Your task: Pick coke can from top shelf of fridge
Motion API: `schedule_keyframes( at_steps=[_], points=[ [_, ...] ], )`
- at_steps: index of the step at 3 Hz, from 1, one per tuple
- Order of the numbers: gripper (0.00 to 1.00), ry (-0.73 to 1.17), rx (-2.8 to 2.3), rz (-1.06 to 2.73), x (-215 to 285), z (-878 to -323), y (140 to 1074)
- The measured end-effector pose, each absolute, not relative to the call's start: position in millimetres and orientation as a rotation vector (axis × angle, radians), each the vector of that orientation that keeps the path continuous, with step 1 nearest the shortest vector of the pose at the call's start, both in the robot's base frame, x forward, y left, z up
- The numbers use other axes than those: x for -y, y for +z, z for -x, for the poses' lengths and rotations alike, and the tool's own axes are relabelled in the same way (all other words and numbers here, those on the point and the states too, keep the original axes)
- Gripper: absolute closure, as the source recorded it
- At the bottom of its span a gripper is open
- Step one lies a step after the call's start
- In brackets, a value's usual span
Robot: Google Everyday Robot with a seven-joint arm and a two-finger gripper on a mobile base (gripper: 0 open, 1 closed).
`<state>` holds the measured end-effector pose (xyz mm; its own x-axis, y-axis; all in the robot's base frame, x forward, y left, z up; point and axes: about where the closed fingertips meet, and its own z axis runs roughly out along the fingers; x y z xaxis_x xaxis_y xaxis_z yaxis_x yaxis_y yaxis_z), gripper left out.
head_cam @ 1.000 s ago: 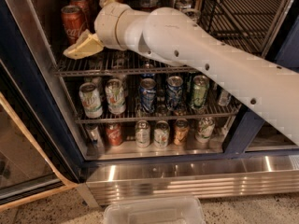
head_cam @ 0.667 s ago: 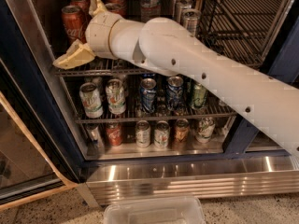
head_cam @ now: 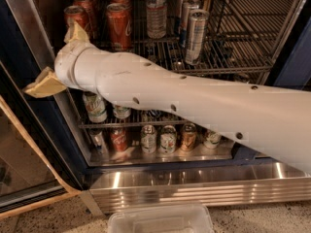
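Several red coke cans stand at the left of the top shelf of the fridge. The nearest coke can is at the front and another is to its left. My gripper is at the fridge's left frame, in front of and slightly below these cans. Its tan fingers are spread wide and hold nothing. My white arm crosses the view from the right and hides much of the middle shelf.
Slim silver cans and a clear bottle stand right of the coke cans. Lower racks hold mixed cans. The open glass door is at lower left. A clear plastic bin lies on the floor.
The gripper has moved left and down, from in front of the left coke cans to the fridge's left frame. Its fingers stay spread and empty.
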<state>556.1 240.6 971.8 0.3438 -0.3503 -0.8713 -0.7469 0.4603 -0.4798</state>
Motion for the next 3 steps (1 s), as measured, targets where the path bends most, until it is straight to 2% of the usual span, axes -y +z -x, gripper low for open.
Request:
schedule_keyframes(
  at_steps=[3],
  points=[
    [0.0,0.242,-1.29,1.046,-230.6,-544.5,970.0]
  ],
)
